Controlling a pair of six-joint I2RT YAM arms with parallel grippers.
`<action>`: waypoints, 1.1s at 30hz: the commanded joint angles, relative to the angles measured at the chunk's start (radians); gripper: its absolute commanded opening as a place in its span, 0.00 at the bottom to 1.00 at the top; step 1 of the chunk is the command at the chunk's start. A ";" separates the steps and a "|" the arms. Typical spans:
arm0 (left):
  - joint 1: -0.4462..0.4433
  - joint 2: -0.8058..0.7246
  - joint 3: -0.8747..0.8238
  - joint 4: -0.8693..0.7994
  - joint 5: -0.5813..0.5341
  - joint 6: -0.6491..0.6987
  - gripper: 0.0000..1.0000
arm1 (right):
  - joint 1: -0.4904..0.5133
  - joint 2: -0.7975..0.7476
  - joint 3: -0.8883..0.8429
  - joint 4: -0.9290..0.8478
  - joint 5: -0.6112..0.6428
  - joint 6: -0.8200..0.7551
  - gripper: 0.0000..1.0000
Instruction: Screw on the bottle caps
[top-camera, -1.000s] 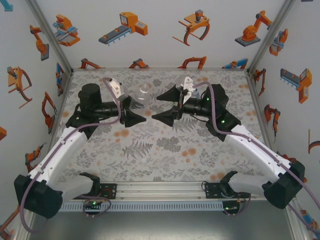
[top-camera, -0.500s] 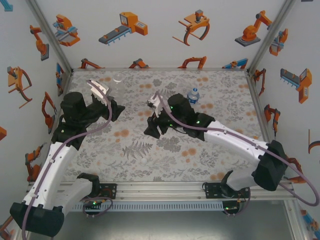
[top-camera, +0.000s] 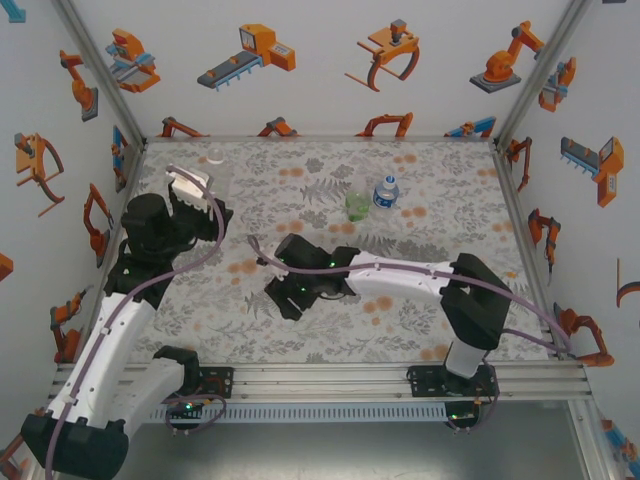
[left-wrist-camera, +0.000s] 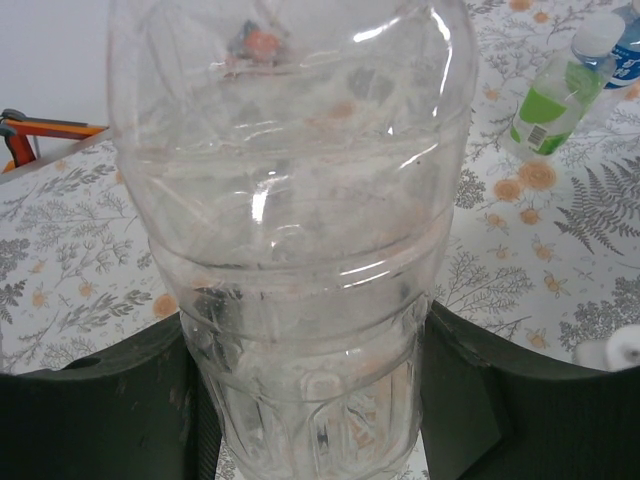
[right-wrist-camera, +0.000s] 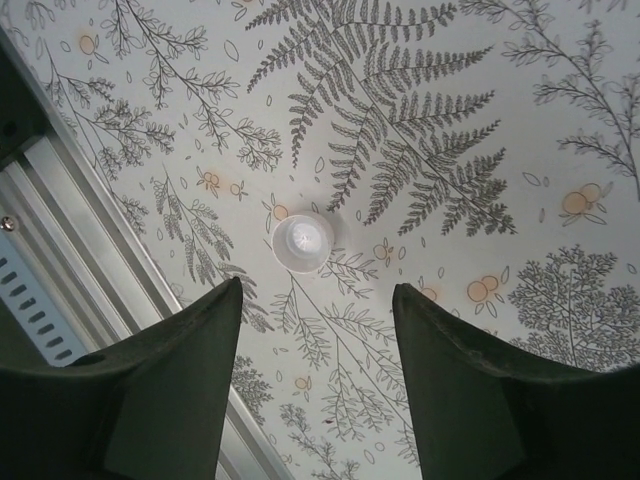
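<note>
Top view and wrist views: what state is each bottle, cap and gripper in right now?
Clear bottle: clamped in the left gripper; whether capped, cannot tell.
Green bottle: standing on the table, white cap on.
Blue-label bottle: standing beside the green one, capped.
Loose cap: lying on the table, not gripped.
Left gripper: shut on the clear bottle.
Right gripper: open, above the loose cap.

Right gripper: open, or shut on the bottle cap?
Open. In the right wrist view the right gripper has its fingers apart, and the white bottle cap lies on the table beyond them, untouched.
</note>
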 joint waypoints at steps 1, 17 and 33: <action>0.005 -0.015 -0.012 0.037 -0.009 -0.010 0.00 | 0.031 0.022 0.035 -0.055 0.053 0.030 0.59; 0.009 0.005 -0.011 0.040 0.005 -0.019 0.00 | 0.075 0.195 0.184 -0.173 0.129 0.014 0.54; 0.015 0.023 -0.005 0.035 0.023 -0.020 0.00 | 0.073 0.268 0.242 -0.215 0.096 0.002 0.45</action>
